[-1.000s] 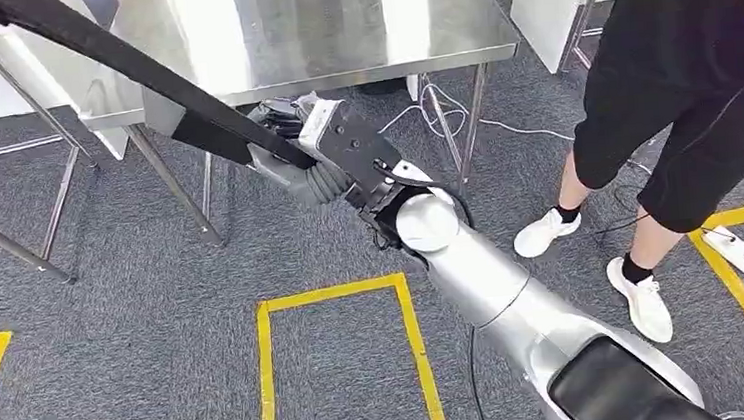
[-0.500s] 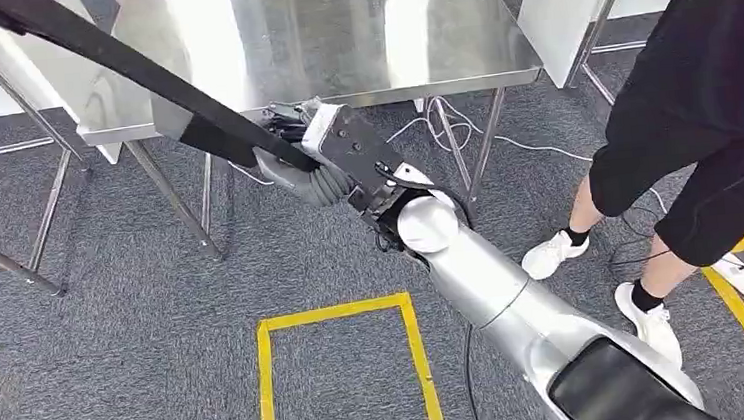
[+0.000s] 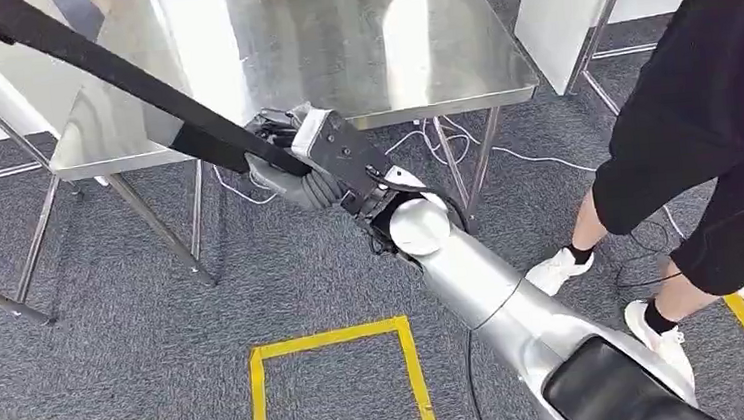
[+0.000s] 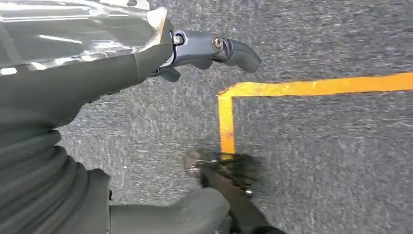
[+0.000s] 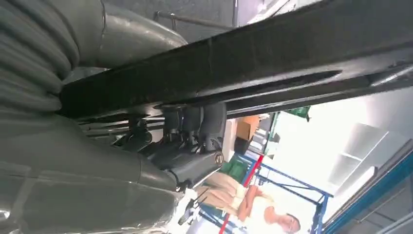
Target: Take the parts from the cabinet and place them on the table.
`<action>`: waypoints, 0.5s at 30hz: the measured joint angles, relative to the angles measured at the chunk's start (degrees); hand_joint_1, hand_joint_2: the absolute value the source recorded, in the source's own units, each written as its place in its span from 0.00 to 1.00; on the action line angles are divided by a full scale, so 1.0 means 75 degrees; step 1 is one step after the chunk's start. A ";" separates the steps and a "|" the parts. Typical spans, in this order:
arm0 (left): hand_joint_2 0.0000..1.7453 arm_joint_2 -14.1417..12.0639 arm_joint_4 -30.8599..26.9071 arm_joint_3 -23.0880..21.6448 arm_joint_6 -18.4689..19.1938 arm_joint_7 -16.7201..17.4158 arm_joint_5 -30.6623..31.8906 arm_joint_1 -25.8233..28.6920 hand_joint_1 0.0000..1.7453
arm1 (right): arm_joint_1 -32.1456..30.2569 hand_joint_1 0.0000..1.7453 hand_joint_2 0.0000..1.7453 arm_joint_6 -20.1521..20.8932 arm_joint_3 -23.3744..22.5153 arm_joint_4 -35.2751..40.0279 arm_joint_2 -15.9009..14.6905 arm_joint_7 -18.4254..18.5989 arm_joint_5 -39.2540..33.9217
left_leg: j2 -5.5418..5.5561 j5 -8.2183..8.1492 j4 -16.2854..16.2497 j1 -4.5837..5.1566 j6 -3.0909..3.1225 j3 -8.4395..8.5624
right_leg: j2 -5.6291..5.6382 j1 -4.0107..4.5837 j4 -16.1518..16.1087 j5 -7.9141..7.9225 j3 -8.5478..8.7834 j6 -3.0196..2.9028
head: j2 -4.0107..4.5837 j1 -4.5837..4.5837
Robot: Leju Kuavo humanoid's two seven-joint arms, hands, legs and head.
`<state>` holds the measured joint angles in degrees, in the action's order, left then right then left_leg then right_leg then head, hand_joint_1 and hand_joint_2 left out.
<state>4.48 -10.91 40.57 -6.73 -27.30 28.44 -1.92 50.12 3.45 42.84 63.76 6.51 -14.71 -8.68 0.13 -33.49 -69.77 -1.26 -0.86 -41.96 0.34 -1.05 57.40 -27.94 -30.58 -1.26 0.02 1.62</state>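
Your right hand [image 3: 278,155] is wrapped around a long, flat black bar [image 3: 106,68], the part you took. In the right wrist view the dark fingers [image 5: 195,122] curl over the bar [image 5: 253,63] and hold it tight. From the hand, the bar runs up toward eleven o'clock in the head view and goes out past the corner of the picture.

Your left hand [image 4: 146,87] holds nothing. Its fingers are apart, and it hangs over the grey carpet floor [image 4: 341,156] near a yellow tape line [image 4: 292,87].

Just past your right hand, at twelve o'clock, is the shiny silver metal worktop [image 3: 335,42]. The bar crosses above its near left corner, and the hand sits right at the front edge. You cannot tell whether the bar touches the top yet.

At three o'clock a person in black clothes and white shoes [image 3: 704,144] stands near the worktop.

So the taking part looks done: the part is out and in your hand. What is left is to lay the bar on the worktop and let go. The bar is long, so watch both ends as you lower it.
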 joint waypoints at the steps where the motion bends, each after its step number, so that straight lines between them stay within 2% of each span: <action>1: 1.00 0.0000 0.0000 0.0000 -0.0003 0.0000 0.0003 0.0000 0.00 | 0.0000 1.00 1.00 0.0018 0.0000 -0.0003 0.0003 0.0000 0.0020 | -0.0002 0.0267 0.0455 -0.0005 0.0015 0.0076 | 0.0001 0.0000 -0.0004 -0.0102 0.0141 0.0013 | 0.0000 0.0003; 2: 1.00 -0.0006 0.0000 0.0000 -0.0006 -0.0003 0.0003 0.0001 0.00 | 0.0003 1.00 1.00 0.0041 0.0000 -0.0003 0.0014 0.0000 0.0049 | -0.0003 0.0808 0.1128 -0.0003 0.0058 0.0247 | -0.0001 -0.0001 -0.0013 -0.0217 0.0301 0.0037 | 0.0000 0.0000; 3: 1.00 -0.0006 0.0000 0.0000 -0.0006 -0.0003 0.0006 0.0014 0.00 | 0.0003 1.00 1.00 0.0047 0.0000 -0.0003 0.0020 0.0000 0.0055 | 0.0003 0.1629 0.1637 0.0010 0.0117 0.0419 | -0.0004 -0.0001 -0.0036 -0.0319 0.0386 0.0062 | 0.0000 0.0003; 4: 1.00 -0.0015 0.0003 0.0003 -0.0006 0.0000 0.0015 0.0017 0.00 | -0.0001 1.00 1.00 0.0061 0.0000 -0.0015 0.0017 0.0000 0.0064 | 0.0007 0.1848 0.1541 0.0069 0.0165 0.0358 | 0.0019 -0.0002 -0.0067 -0.0368 0.0531 0.0112 | 0.0000 -0.0026; 5: 1.00 -0.0017 0.0003 0.0003 -0.0003 0.0000 0.0038 0.0006 0.00 | 0.0022 1.00 1.00 0.0067 -0.0003 -0.0020 0.0017 0.0000 0.0064 | -0.0035 0.1769 0.1650 0.0144 0.0255 0.0439 | 0.0023 -0.0005 -0.0159 -0.0392 0.0534 0.0163 | 0.0000 -0.0012; 6: 1.00 -0.0020 0.0003 0.0003 -0.0003 0.0000 0.0055 -0.0001 0.00 | 0.0027 1.00 1.00 0.0070 -0.0009 -0.0015 0.0029 0.0003 0.0076 | -0.0047 0.1738 0.1710 0.0160 0.0316 0.0532 | 0.0021 -0.0007 -0.0246 -0.0394 0.0554 0.0201 | 0.0000 0.0018; 7: 1.00 -0.0026 0.0000 0.0003 -0.0003 -0.0003 0.0070 0.0000 0.00 | 0.0017 1.00 1.00 0.0070 -0.0006 -0.0015 0.0041 0.0009 0.0082 | -0.0063 0.1694 0.1817 0.0184 0.0381 0.0577 | 0.0016 0.0043 -0.0184 -0.0301 0.0621 0.0338 | 0.0000 0.0009; 8: 1.00 -0.0029 0.0000 0.0006 -0.0003 0.0000 0.0082 0.0003 0.00 | 0.0039 1.00 1.00 0.0070 -0.0015 -0.0012 0.0041 0.0009 0.0082 | -0.0055 0.1685 0.1877 0.0196 0.0434 0.0696 | 0.0008 0.0052 -0.0133 -0.0265 0.0644 0.0401 | 0.0000 0.0006; 9: 1.00 -0.0015 0.0000 0.0003 0.0000 0.0003 0.0122 0.0008 0.00 | 0.0034 1.00 1.00 0.0073 -0.0012 -0.0003 0.0044 0.0026 0.0090 | -0.0045 0.1676 0.1975 0.0130 0.0464 0.0849 | 0.0006 0.0047 0.0176 -0.0283 0.0416 0.0410 | 0.0000 -0.0021; 10: 1.00 -0.0012 0.0000 0.0006 0.0000 0.0003 0.0128 0.0000 0.00 | 0.0051 1.00 1.00 0.0073 -0.0012 -0.0003 0.0047 0.0029 0.0093 | -0.0017 0.1629 0.2013 0.0155 0.0530 0.0916 | 0.0009 0.0054 0.0649 -0.0267 0.0172 0.0421 | 0.0000 0.0006; 11: 1.00 -0.0012 0.0000 0.0006 0.0012 0.0006 0.0131 -0.0005 0.00 | 0.0059 1.00 1.00 0.0076 -0.0009 -0.0003 0.0044 0.0035 0.0096 | -0.0009 0.1580 0.2012 0.0160 0.0570 0.0959 | 0.0008 0.0059 0.1225 -0.0365 -0.0197 0.0330 | 0.0000 -0.0016; 12: 1.00 -0.0012 -0.0003 0.0006 0.0018 0.0006 0.0140 -0.0012 0.00 | 0.0033 1.00 1.00 0.0076 -0.0006 -0.0006 0.0032 0.0084 0.0111 | 0.0007 0.1519 0.2012 0.0161 0.0604 0.1025 | 0.0012 0.0051 0.1746 -0.0533 -0.0617 0.0272 | 0.0000 -0.0020; 13: 1.00 -0.0012 -0.0003 0.0006 0.0020 0.0006 0.0146 -0.0011 0.00 | -0.0009 1.00 1.00 0.0076 -0.0003 -0.0006 0.0003 0.0111 0.0120 | 0.0022 0.1439 0.2013 0.0162 0.0605 0.1100 | 0.0009 0.0056 0.2051 -0.0772 -0.0954 0.0193 | 0.0000 -0.0029; 14: 1.00 -0.0015 0.0000 0.0006 0.0049 0.0009 0.0166 -0.0006 0.00 | -0.0055 1.00 1.00 0.0053 0.0000 -0.0009 -0.0041 0.0157 0.0151 | 0.0048 0.1345 0.2013 0.0160 0.0602 0.1197 | 0.0011 0.0054 0.2138 -0.1042 -0.1207 0.0161 | 0.0000 -0.0047; 15: 1.00 -0.0015 0.0000 0.0006 0.0117 0.0032 0.0239 0.0000 0.00 | -0.0078 1.00 1.00 0.0003 0.0006 -0.0009 -0.0058 0.0225 0.0207 | 0.0073 0.1258 0.2013 0.0161 0.0588 0.1308 | 0.0010 0.0043 0.1999 -0.1104 -0.1320 0.0225 | 0.0000 -0.0047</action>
<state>4.37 -10.91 40.61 -5.86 -27.06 30.23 -1.92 49.53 3.47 42.88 63.69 6.08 -13.02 -7.12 0.68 -24.06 -54.68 -0.05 3.55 -32.15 0.41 -0.72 72.39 -36.22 -40.48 0.42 0.02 1.27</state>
